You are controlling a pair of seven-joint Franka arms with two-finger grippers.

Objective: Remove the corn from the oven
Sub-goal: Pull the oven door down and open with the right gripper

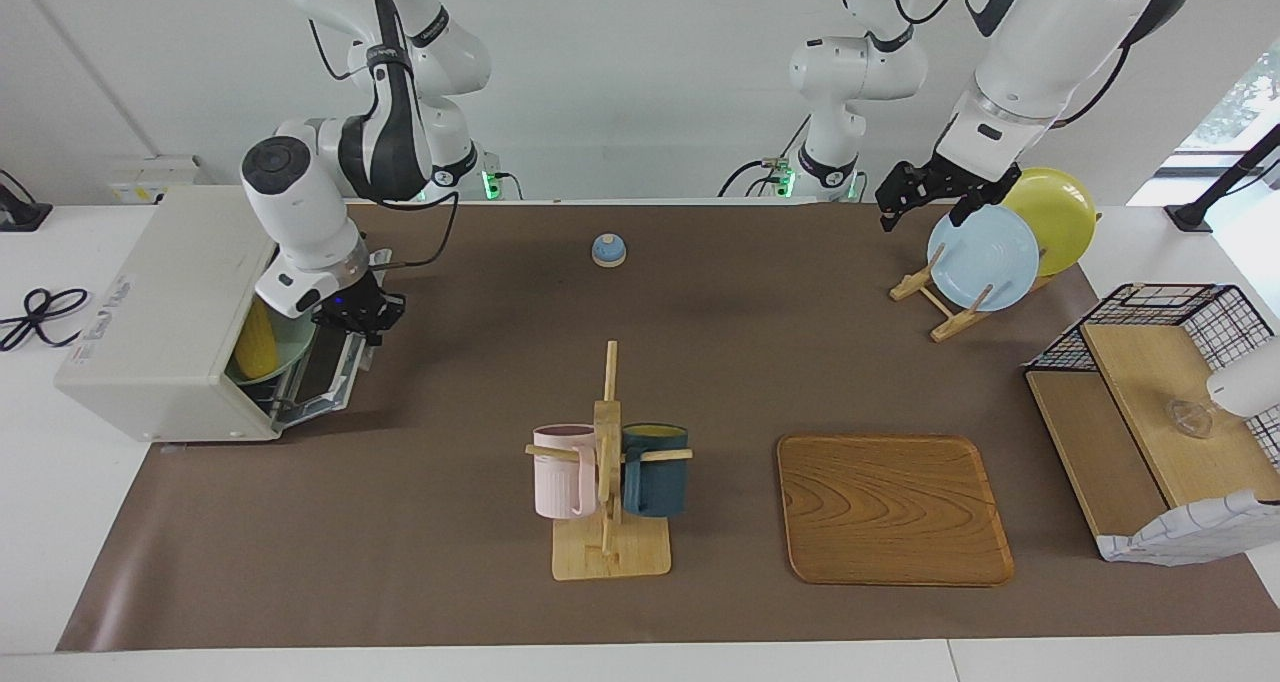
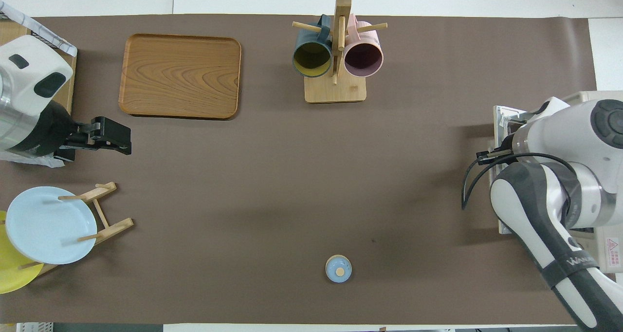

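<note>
**Holding the oven door half open, with the corn inside**

Starting at the right arm's end of the tabletop (image 1: 450, 582): finding there the off-white oven (image 1: 160, 312) with its dark glass door (image 1: 325, 367) tilting half open. Seeing the corn (image 1: 257, 340) inside the oven, a yellow cob leaning on a pale dish (image 1: 292, 347) just inside the opening. Keeping the right gripper (image 1: 360, 314) clenched on the top edge of the door, fingertips together there. Passing then a small blue bell (image 1: 609, 250) at the middle of the tabletop, nearer to the robots than the wooden mug rack (image 1: 608, 522) carrying a pink mug (image 1: 563, 474) and a dark blue mug (image 1: 655, 472). Noting a wooden tray (image 1: 893, 509) beside the mug rack, toward the left arm's end. Waiting with the left gripper (image 1: 897, 202) released, fingers apart, up in the air just beside a light blue plate (image 1: 983, 257) and a yellow plate (image 1: 1058, 217) standing in a wooden stand. Ending at a black wire basket shelf (image 1: 1165, 307) at the left arm's end.
</note>
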